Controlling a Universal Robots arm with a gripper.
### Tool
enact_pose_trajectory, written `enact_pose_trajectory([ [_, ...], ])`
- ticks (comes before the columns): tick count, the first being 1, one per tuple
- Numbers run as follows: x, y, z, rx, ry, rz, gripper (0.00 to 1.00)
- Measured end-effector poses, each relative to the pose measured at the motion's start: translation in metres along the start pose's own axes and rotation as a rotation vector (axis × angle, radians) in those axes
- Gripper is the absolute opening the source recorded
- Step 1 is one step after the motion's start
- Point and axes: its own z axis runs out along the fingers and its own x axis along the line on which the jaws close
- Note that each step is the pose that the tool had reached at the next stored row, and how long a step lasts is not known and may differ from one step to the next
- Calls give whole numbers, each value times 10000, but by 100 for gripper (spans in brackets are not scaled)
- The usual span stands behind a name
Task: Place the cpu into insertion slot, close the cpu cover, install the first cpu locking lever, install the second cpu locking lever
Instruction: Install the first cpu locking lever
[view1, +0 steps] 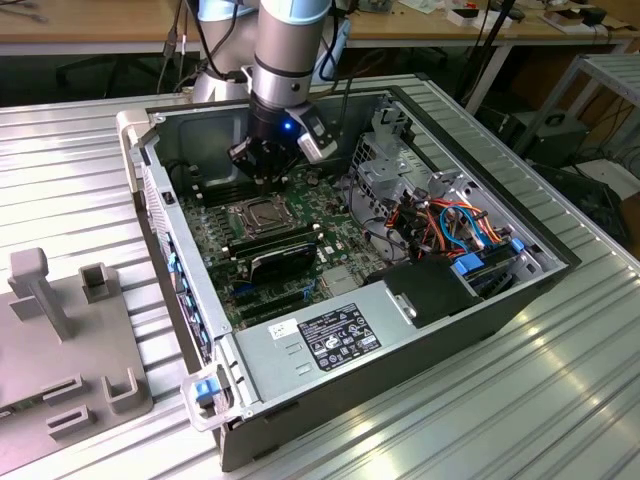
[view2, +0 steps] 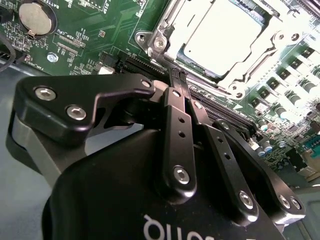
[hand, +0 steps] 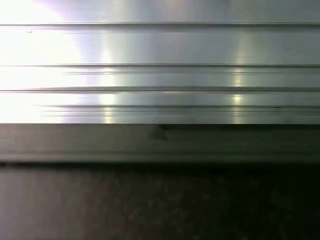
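Observation:
The cpu (view2: 220, 35) lies silvery face up in the insertion slot (view1: 256, 213) on the green motherboard. The cpu cover (view2: 172, 22), a silvery frame, lies flat around the chip. A thin metal locking lever (view2: 265, 57) runs along one side of the socket. In the second wrist view my gripper (view2: 177, 76) is shut with nothing between its black fingers (view2: 175, 115), and its tip hovers just off the socket corner with the screw (view2: 159, 43). In the exterior view the gripper (view1: 262, 165) hangs inside the open computer case, just behind the socket.
The case walls (view1: 160, 200) surround the motherboard. Black cards (view1: 280, 250) stand in front of the socket, with a drive cage and coloured cables (view1: 450, 225) on the exterior view's right. A labelled power supply (view1: 340, 335) sits at the front. Grey fixtures (view1: 60, 330) lie on the ribbed table.

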Motion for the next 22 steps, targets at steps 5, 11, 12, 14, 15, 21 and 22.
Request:
enact_pose_trajectory([
  [5, -3, -6, 21, 3, 2, 0, 11],
  [11, -7, -25, 26, 0, 0, -1, 11],
  [12, -7, -29, 26, -1, 0, -1, 11],
  [14, -7, -34, 29, -1, 0, 0, 11],
  [15, -7, -36, 32, 2, 1, 0, 11],
  [21, -14, -34, 83, 4, 2, 0, 11],
  [22, -15, -19, 81, 14, 3, -1, 11],
])
